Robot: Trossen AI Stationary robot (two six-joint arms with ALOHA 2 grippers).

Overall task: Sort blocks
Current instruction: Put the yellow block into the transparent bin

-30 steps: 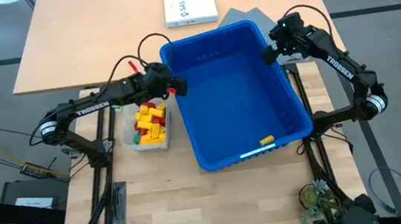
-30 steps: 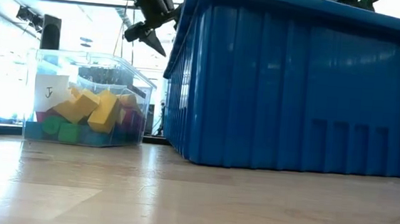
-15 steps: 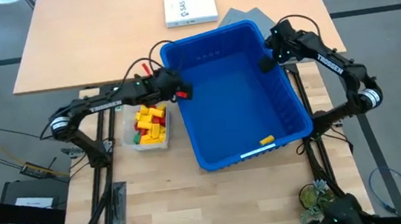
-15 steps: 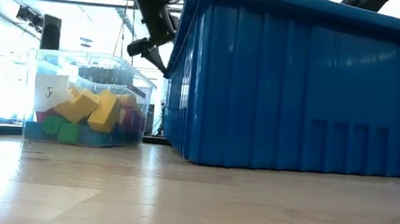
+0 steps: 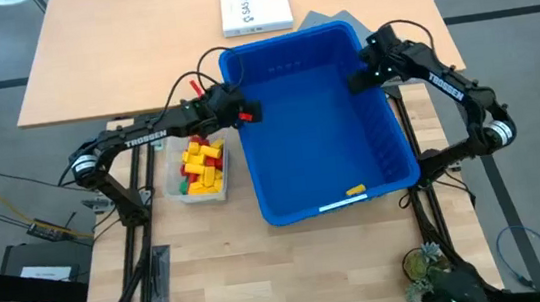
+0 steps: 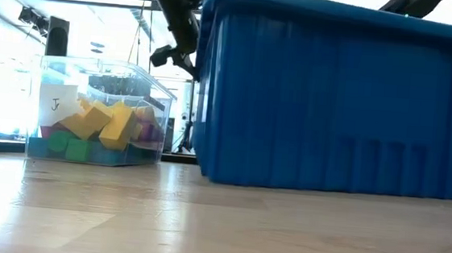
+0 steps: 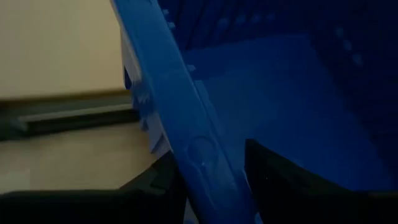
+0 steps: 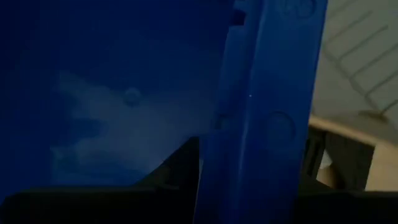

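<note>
Blue bin (image 5: pixel 392 163), left end effector (image 5: pixel 244 114), right end effector (image 5: pixel 356 83) both clamping opposite rims

white "trossen" lettering runs along the left arm (image 5: pixel 143 139) and again along the right arm (image 5: pixel 444 82). the white box (image 5: pixel 255 10) on the far table carries a small dark print that looks like "sas 2", though it is too small to be sure. a white paper label on the clear tub (image 6: pixel 56 103) bears a handwritten mark like "j" or "jr". a white strip sticker on the bin's near wall (image 5: pixel 341 203) has print too small to read.
</note>
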